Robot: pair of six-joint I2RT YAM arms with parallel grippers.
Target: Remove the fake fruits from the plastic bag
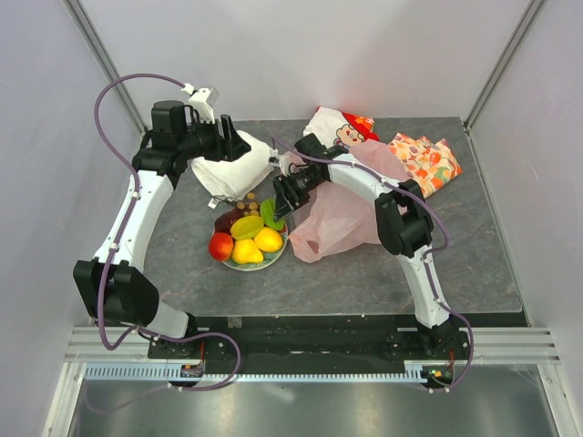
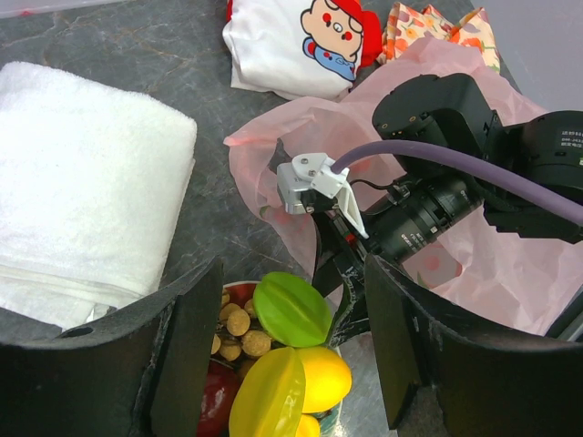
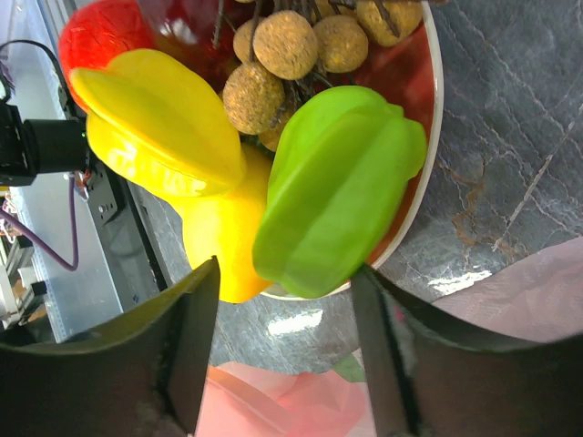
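Fake fruits [image 1: 244,238] sit piled on the red plate [image 1: 276,257], so the job looks nearly done. At eleven o'clock from it our left claw [image 1: 239,146] hangs wide open and empty over the white towel [image 1: 228,171], and our right claw [image 1: 279,208] stands open, holding nothing, just by the green fruit [image 3: 337,182]. At three o'clock lies the plastic bag [image 1: 342,223], crumpled, and we cannot tell if any fruit hides inside.

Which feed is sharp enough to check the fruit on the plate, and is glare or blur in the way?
Right wrist view: green starfruit sharp and evenly lit, own fingers dark and blurred, glare patch on the table. Left wrist view: fruits crisp, white towel nearly washed out. Top view: even light, fruits small.
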